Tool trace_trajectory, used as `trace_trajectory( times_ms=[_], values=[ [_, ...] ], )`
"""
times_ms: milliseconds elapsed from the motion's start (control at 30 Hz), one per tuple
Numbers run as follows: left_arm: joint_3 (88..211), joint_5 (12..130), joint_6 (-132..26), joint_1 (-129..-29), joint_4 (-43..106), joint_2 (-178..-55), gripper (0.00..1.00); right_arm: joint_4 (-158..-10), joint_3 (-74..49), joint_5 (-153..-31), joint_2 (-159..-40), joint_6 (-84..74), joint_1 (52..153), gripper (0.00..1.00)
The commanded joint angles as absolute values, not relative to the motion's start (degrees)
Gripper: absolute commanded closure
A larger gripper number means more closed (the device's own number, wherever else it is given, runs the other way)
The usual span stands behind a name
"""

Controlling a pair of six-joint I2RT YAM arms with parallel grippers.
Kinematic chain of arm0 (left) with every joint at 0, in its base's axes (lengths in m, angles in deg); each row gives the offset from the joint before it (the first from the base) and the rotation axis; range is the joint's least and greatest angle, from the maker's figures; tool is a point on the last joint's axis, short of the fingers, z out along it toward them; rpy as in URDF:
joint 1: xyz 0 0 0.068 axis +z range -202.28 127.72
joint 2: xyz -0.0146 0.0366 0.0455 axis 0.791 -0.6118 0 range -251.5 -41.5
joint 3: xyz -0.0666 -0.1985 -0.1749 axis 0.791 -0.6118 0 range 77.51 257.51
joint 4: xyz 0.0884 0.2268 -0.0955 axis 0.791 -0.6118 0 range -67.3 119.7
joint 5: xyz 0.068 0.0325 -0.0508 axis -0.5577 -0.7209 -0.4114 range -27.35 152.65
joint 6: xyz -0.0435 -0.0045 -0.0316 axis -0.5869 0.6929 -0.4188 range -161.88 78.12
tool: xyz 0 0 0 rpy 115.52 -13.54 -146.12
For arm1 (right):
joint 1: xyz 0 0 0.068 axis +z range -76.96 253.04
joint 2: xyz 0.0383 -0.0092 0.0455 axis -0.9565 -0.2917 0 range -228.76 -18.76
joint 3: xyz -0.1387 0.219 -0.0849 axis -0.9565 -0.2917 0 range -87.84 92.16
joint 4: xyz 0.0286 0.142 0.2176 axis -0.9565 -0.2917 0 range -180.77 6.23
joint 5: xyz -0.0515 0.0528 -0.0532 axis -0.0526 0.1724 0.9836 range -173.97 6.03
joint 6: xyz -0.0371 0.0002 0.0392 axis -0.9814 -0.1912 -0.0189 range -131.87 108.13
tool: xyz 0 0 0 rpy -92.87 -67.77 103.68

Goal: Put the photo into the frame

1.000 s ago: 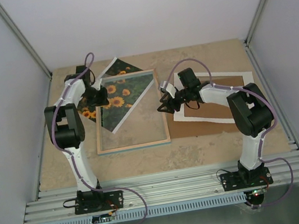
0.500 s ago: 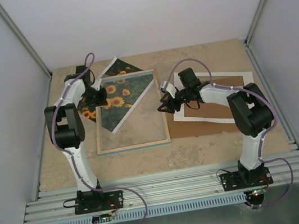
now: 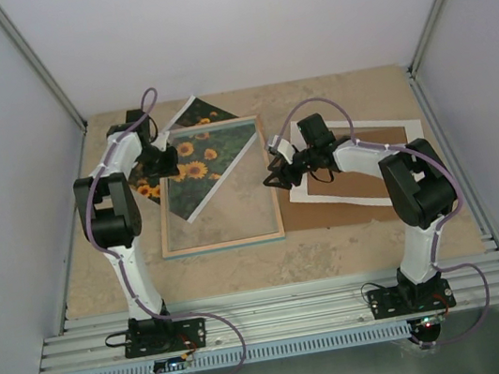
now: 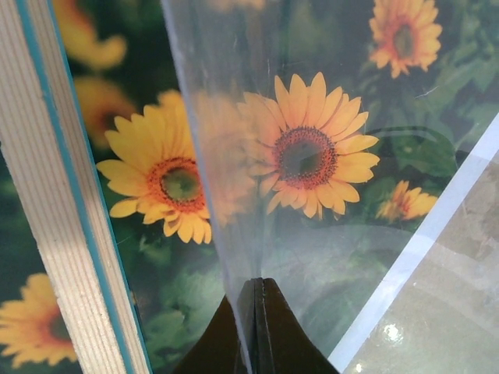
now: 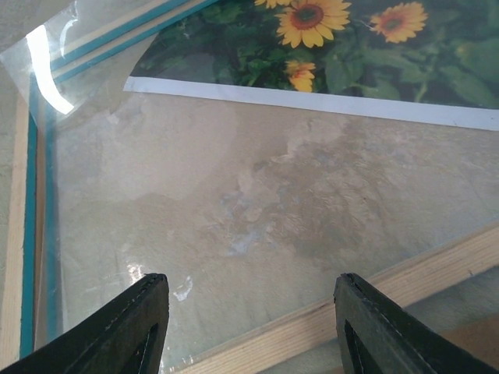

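The frame (image 3: 225,240) lies flat mid-table, wood back up, with turquoise showing along its rails (image 4: 54,218) (image 5: 374,292). The sunflower photo (image 3: 194,169) lies diagonally across the frame's far-left corner, partly under the thin clear pane (image 4: 234,156). The rest of the photo sticks out over the table. My left gripper (image 3: 165,158) is shut on an edge of the clear pane (image 4: 257,312), above the photo (image 4: 312,156). My right gripper (image 3: 277,179) is open and empty. It hovers over the frame's right rail (image 5: 249,312), and the photo (image 5: 327,47) lies beyond it.
A white mat (image 3: 402,130) with a cut-out lies on a brown backing board (image 3: 330,212) right of the frame, under my right arm. Grey walls close in the table on the left, back and right.
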State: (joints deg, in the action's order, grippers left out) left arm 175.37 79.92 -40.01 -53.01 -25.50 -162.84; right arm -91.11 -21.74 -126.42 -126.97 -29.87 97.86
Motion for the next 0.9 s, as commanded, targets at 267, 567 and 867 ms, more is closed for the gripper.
trace_trajectory(
  times_ms=[267,567,867],
  values=[
    [174.2,80.9,-37.9,-53.1,-25.3,-164.9,1.0,-91.6,-18.6,-124.3,-131.6,-19.7,93.7,0.37],
    [174.7,82.2,-37.9,-53.2,-25.4,-165.7,1.0,-92.5,-16.0,-128.6,-136.4,-17.8,94.3,0.38],
    [174.9,81.7,-37.9,-54.7,-24.7,-166.1,1.0,-92.3,-15.9,-127.5,-136.7,-18.4,94.5,0.4]
  ],
)
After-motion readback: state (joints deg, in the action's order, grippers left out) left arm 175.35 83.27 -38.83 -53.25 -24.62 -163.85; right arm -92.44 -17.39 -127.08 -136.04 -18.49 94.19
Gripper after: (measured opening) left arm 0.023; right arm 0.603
